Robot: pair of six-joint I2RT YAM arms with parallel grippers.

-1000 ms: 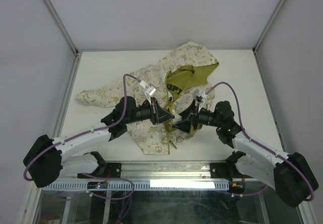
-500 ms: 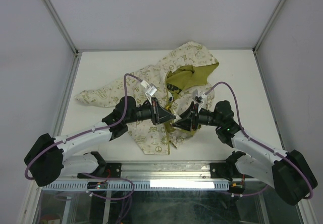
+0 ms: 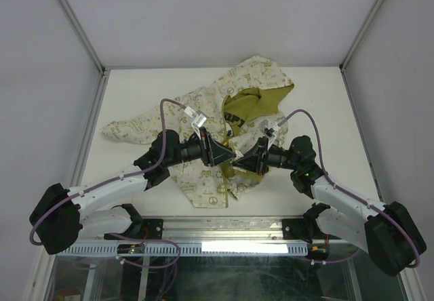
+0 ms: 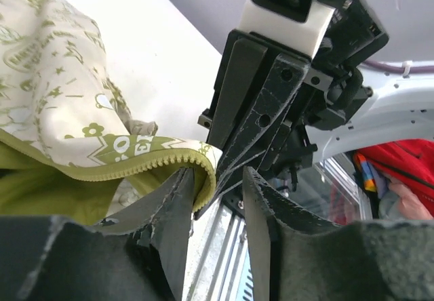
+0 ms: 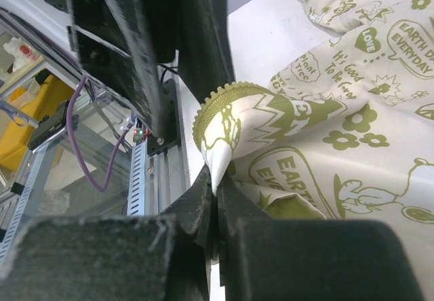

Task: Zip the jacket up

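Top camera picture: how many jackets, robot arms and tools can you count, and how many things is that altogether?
jacket: 1
robot arms: 2 (left arm, right arm)
tools: 2 (left tool, right tool)
total: 5

Left pincer (image 4: 218,179) parted, jacket (image 4: 61,125) edge at fingertip

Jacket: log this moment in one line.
jacket: front open, unzipped | left gripper: open at zipper edge | right gripper: shut on jacket
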